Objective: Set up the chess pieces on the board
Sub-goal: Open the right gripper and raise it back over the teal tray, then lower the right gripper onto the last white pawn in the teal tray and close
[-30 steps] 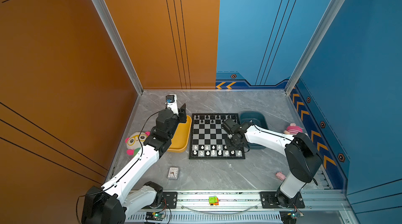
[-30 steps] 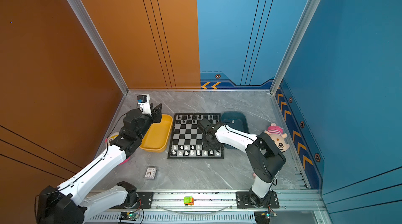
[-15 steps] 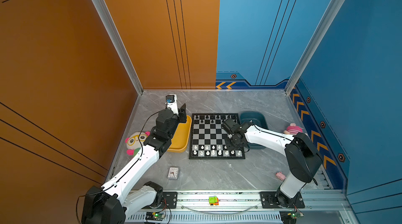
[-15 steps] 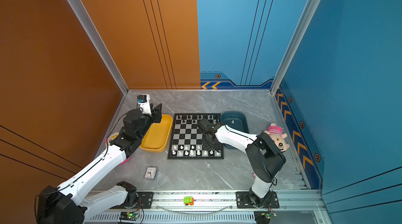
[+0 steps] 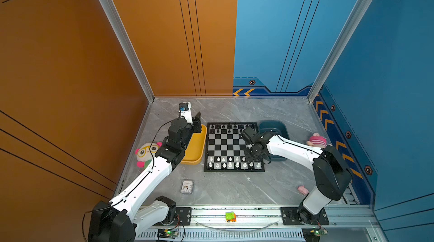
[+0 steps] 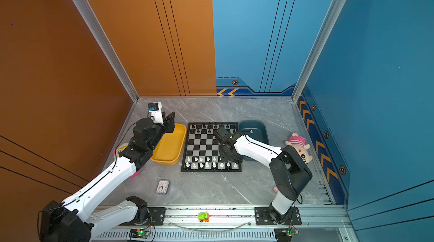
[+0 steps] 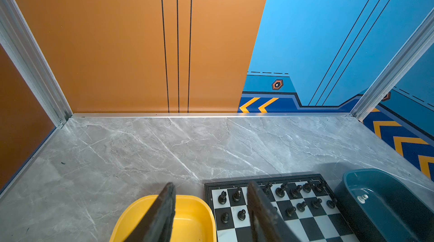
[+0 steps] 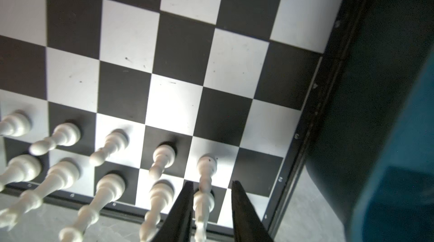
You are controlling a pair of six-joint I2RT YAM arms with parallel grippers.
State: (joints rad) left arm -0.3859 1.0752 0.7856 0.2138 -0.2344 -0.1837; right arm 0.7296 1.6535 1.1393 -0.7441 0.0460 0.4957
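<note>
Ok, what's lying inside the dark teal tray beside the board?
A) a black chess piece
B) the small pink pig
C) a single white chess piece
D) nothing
C: a lone white chess piece lies on the floor of the dark teal tray, visible in the left wrist view and in both top views.

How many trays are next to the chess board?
2. The yellow tray lies on the left of the board in both top views; the dark teal tray lies on its right, partly hidden under the right arm. No others show.
</note>
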